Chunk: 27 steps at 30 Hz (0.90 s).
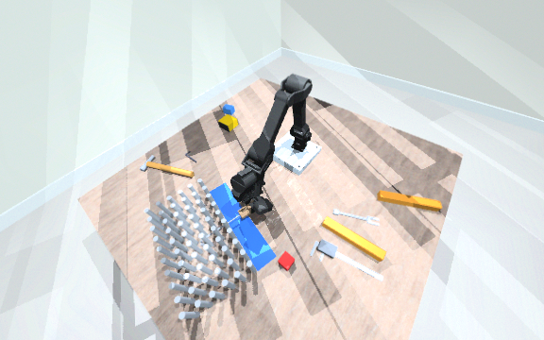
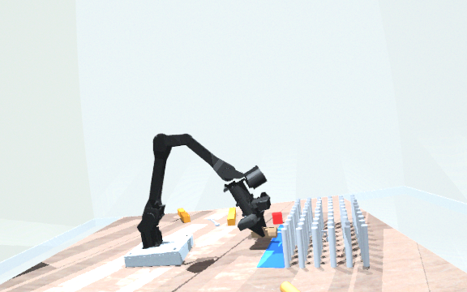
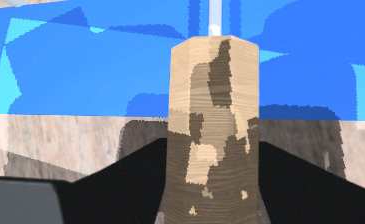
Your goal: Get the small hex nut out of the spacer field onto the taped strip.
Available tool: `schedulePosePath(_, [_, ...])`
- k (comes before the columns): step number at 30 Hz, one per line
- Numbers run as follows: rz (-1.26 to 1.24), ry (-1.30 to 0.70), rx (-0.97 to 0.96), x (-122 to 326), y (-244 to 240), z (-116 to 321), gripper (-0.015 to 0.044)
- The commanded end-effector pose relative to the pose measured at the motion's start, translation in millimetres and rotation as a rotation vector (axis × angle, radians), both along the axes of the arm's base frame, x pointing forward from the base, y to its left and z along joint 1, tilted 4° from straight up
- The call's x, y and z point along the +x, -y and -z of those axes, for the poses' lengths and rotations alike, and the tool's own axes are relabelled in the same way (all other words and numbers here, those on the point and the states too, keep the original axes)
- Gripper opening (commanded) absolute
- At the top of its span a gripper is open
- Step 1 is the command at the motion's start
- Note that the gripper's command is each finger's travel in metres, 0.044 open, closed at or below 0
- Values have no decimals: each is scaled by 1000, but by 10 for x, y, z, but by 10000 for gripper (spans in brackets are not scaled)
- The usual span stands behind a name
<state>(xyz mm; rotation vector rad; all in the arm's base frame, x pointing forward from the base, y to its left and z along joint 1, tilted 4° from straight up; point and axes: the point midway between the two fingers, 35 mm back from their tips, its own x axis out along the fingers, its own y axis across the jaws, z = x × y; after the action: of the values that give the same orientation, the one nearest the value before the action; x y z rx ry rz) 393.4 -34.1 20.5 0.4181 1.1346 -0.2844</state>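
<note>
My gripper [image 1: 250,210] [image 2: 263,233] [image 3: 211,149] is shut on the wooden handle [image 1: 245,212] [image 2: 272,232] [image 3: 213,75] of a tool, low over the near edge of the blue taped strip [image 1: 259,246] [image 2: 271,255] [image 3: 73,80]. The tool's thin metal shaft [image 1: 233,220] [image 3: 215,17] points across the strip toward the standing metal spacers [image 1: 190,315] [image 2: 301,247]. Its far end is hidden or too small to make out. The spacers stand upright in rows just beyond the strip. I cannot make out the hex nut in any view.
A red cube [image 1: 286,261] [image 2: 277,218] lies beside the strip's end. A yellow bar [image 1: 354,239], an orange bar [image 1: 410,200], a wrench [image 1: 356,217] and a flat-headed tool [image 1: 328,248] lie farther off. A hammer [image 1: 170,169] and a small hooked key [image 1: 191,157] lie beyond the strip's other end.
</note>
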Motion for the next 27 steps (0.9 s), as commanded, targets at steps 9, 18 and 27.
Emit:
schedulePosePath(9, [-4, 15, 0, 108, 31, -42, 0])
schedulePosePath(18, [-4, 16, -1, 156, 56, -40, 0])
schedulePosePath(27, [-4, 17, -1, 203, 81, -38, 0])
